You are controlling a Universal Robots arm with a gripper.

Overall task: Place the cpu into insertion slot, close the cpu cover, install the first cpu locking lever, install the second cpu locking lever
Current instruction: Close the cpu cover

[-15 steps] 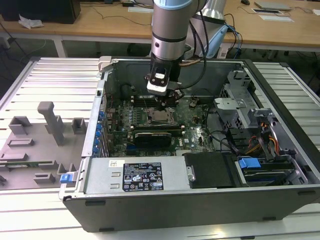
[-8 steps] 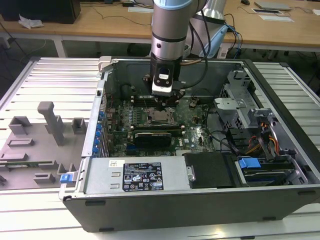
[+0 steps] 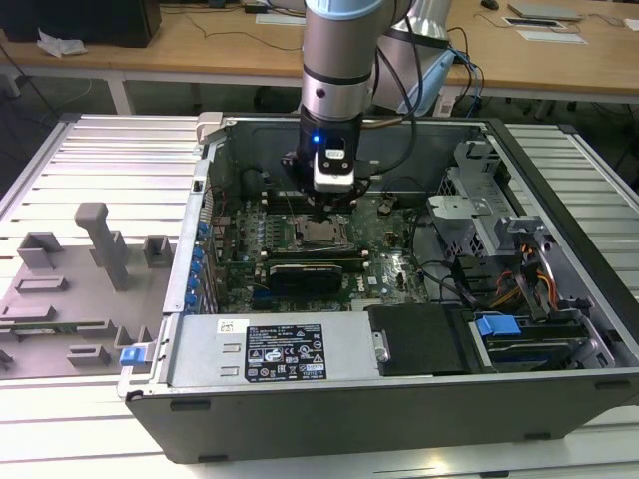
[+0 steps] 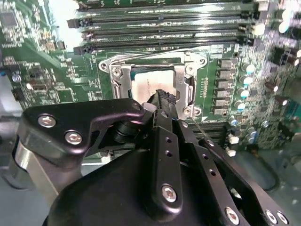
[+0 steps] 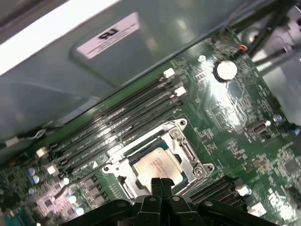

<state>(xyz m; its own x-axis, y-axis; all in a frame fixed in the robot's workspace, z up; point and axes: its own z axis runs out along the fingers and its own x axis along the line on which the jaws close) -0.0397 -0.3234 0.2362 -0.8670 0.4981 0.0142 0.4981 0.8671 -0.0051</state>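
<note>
The black two-fingered gripper (image 5: 161,184) (image 4: 164,98) has its fingers pressed together, narrow, with nothing visible between them. Its tips hang right at the near edge of the cpu (image 5: 157,165) (image 4: 146,84), a small flat square chip with a pale silver-grey top; whether they touch it cannot be told. The chip lies flat in the insertion slot (image 5: 142,151), a dark-framed square socket. The cpu cover (image 5: 190,157) (image 4: 117,77), a thin silver-grey metal frame plate with a cut-out centre, lies down around it.

Just beyond the socket run long narrow black memory slots (image 5: 117,122) (image 4: 160,33) on the green circuit board (image 5: 225,122).

In the exterior view the arm reaches straight down into the open grey metal computer case (image 3: 300,349), the gripper (image 3: 326,210) above the chip (image 3: 321,234). The case rests on a ribbed silver worktop (image 3: 110,160), with wooden desks (image 3: 200,50) behind.
</note>
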